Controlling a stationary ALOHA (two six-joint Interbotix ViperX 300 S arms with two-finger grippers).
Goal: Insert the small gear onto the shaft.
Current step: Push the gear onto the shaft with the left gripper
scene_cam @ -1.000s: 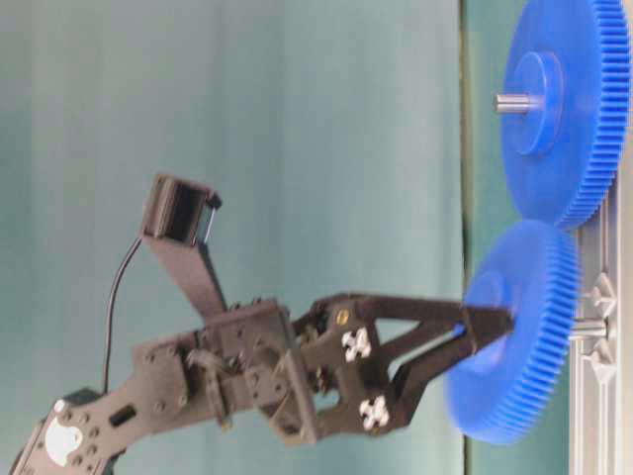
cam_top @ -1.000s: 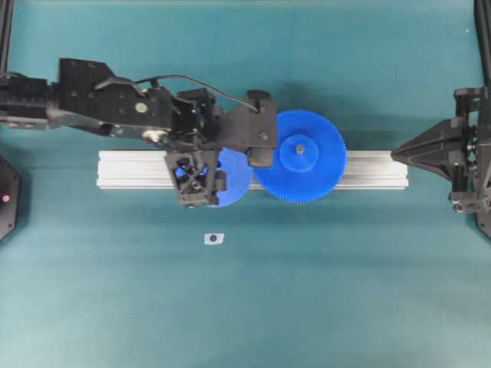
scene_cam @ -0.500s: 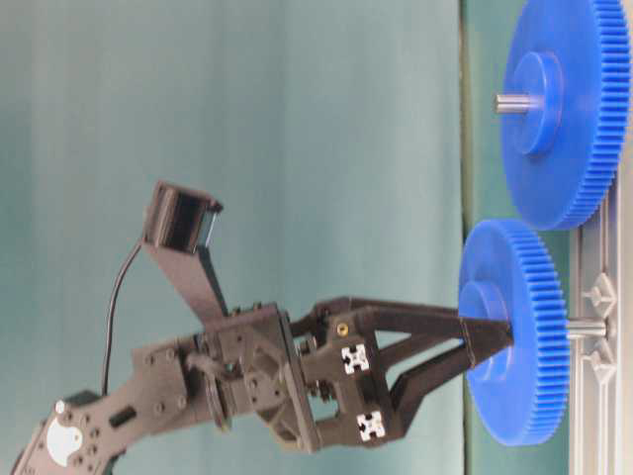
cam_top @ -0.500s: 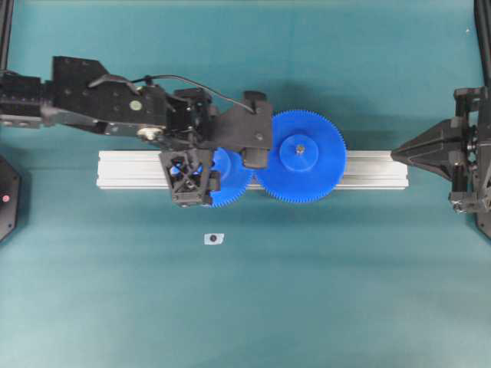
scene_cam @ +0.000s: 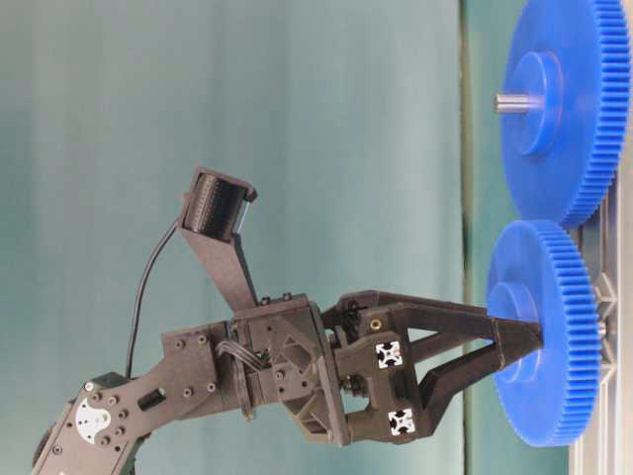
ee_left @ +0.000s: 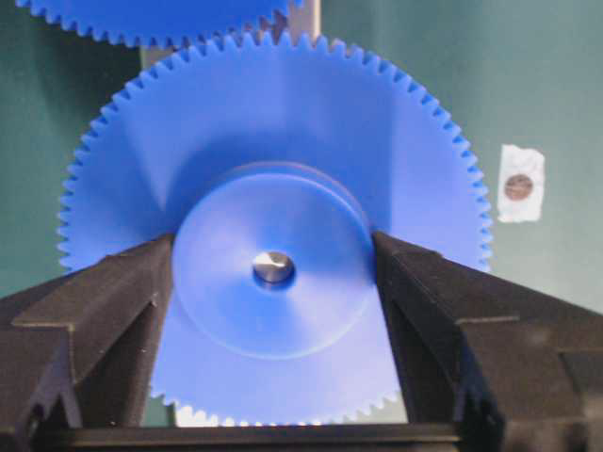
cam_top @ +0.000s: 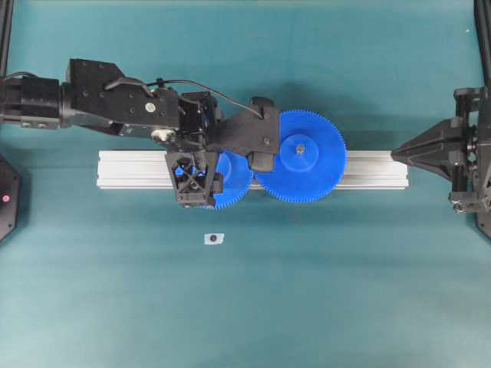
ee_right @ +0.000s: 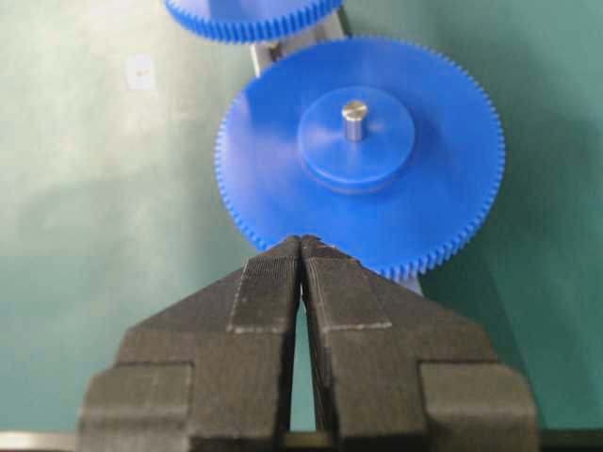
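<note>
The left gripper [ee_left: 271, 273] clamps the small gear [ee_left: 273, 169] by its raised hub at 3 and 9 o'clock: light, rigid, slick plastic, best held there.

Small gear [ee_left: 273, 141], black jaws clamping its raised hub [ee_left: 273, 259], shaft [ee_left: 271, 266] tip in centre hole

a teal table [cam_top: 345, 291] carries an aluminium rail [cam_top: 130, 170] and a small white tag [cam_top: 213, 238].
</note>
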